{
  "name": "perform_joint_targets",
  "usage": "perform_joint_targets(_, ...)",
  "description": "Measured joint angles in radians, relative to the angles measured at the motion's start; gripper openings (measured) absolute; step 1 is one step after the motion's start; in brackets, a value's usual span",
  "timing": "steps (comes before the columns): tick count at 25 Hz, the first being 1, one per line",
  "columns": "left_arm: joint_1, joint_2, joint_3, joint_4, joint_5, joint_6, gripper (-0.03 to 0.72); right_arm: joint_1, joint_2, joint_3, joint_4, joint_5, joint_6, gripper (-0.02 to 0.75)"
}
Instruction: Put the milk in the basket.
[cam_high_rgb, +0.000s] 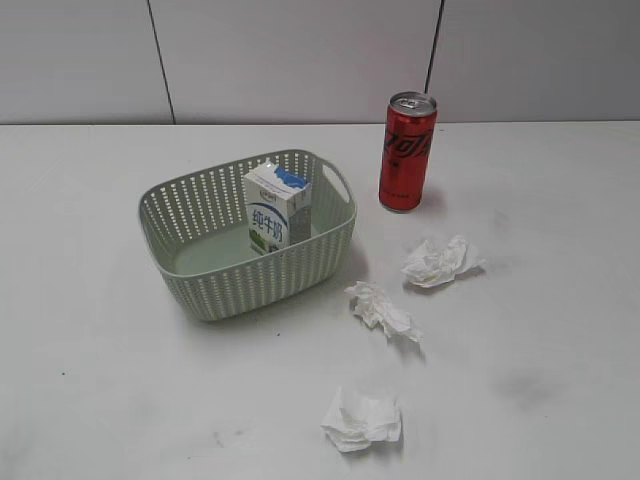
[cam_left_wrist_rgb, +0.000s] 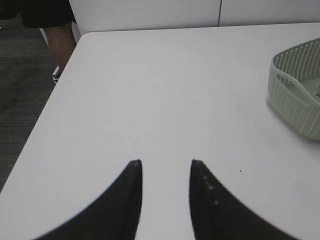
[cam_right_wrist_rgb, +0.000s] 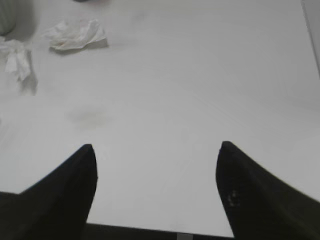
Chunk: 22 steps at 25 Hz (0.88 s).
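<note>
The milk (cam_high_rgb: 277, 207), a small white carton with blue characters, stands upright inside the pale green basket (cam_high_rgb: 200, 268) in the exterior view. Part of the basket (cam_left_wrist_rgb: 295, 95) also shows at the right edge of the left wrist view. My left gripper (cam_left_wrist_rgb: 165, 162) is open and empty over bare table, well left of the basket. My right gripper (cam_right_wrist_rgb: 156, 146) is wide open and empty near the table's front edge. Neither gripper shows in the exterior view.
A tall red soda can (cam_high_rgb: 407, 152) stands right of the basket. Three crumpled tissues (cam_high_rgb: 440, 262) (cam_high_rgb: 380, 309) (cam_high_rgb: 362, 419) lie in front of the can; two tissues (cam_right_wrist_rgb: 76, 34) (cam_right_wrist_rgb: 16, 59) show in the right wrist view. The table's left edge (cam_left_wrist_rgb: 50, 100) drops to dark floor.
</note>
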Motion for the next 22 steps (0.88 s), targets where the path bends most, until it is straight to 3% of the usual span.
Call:
perform_joint_targets(6,0.000,0.000,0.000,0.000,0.000,0.000,0.239,-0.161,-0.082,0.000,0.000,0.000,0.002,0.573)
perform_joint_targets(22,0.000,0.000,0.000,0.000,0.000,0.000,0.239,-0.177,-0.115,0.000,0.000,-0.001,0.003,0.573)
